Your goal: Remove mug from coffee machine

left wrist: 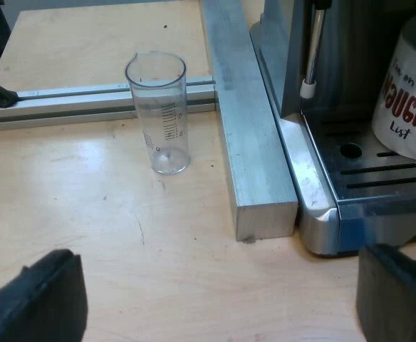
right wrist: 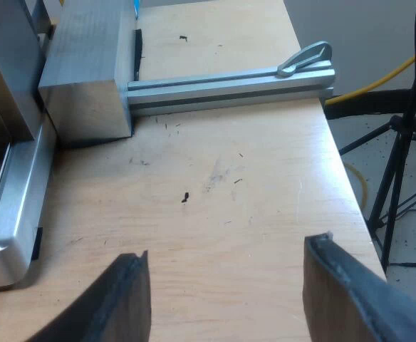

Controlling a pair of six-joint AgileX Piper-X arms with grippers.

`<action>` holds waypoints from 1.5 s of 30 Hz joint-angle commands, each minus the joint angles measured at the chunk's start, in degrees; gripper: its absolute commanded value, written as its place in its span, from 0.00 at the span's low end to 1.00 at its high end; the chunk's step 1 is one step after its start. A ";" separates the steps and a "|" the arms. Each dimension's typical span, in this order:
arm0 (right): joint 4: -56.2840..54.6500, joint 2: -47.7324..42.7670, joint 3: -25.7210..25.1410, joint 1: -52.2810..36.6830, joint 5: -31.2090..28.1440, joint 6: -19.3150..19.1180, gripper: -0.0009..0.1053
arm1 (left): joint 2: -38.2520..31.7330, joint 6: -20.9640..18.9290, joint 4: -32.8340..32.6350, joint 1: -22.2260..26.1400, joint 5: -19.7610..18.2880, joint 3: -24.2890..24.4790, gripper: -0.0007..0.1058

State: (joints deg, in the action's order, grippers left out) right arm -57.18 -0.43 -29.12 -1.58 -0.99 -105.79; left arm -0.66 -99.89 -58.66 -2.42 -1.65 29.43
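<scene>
Mug [left wrist: 409, 96] sits on the drip tray [left wrist: 368, 187] of the espresso machine [left wrist: 288, 64] — ceramic, I'd judge: stiff, slick, breakable; I'd pinch its wall at the rim. Left gripper [left wrist: 215, 306], right gripper [right wrist: 226, 299] — jaws spread, empty.

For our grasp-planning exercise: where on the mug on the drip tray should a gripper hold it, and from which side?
Probably the mug by its round wall, approached level from the front of the espresso machine: it stands upright on the drip tray, steam wand beside it.
</scene>
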 commanded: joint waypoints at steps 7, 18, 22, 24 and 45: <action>0.17 -2.52 -0.15 -0.26 -0.04 -0.77 0.48 | -8.00 0.00 0.28 -0.06 -0.70 0.17 0.74; 0.17 -2.52 -0.15 -0.26 -0.04 -0.77 0.48 | -8.00 0.00 0.28 -0.06 -0.70 0.17 0.74; 0.75 -2.52 -0.15 -0.26 -0.04 -0.77 0.48 | -8.00 0.00 0.28 -0.06 -1.56 0.17 0.74; 1.15 -2.52 -0.33 -0.26 -0.04 -1.13 0.48 | -7.88 0.00 0.28 -0.06 -3.38 0.17 0.74; 1.79 13.91 -10.75 13.80 6.50 -8.94 0.60 | 3.37 -1.39 8.24 -9.51 -13.10 3.68 0.76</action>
State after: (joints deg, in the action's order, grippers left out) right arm -56.37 12.50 -39.42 11.05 3.82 -112.87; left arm 1.13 -100.61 -52.04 -10.79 -13.32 32.86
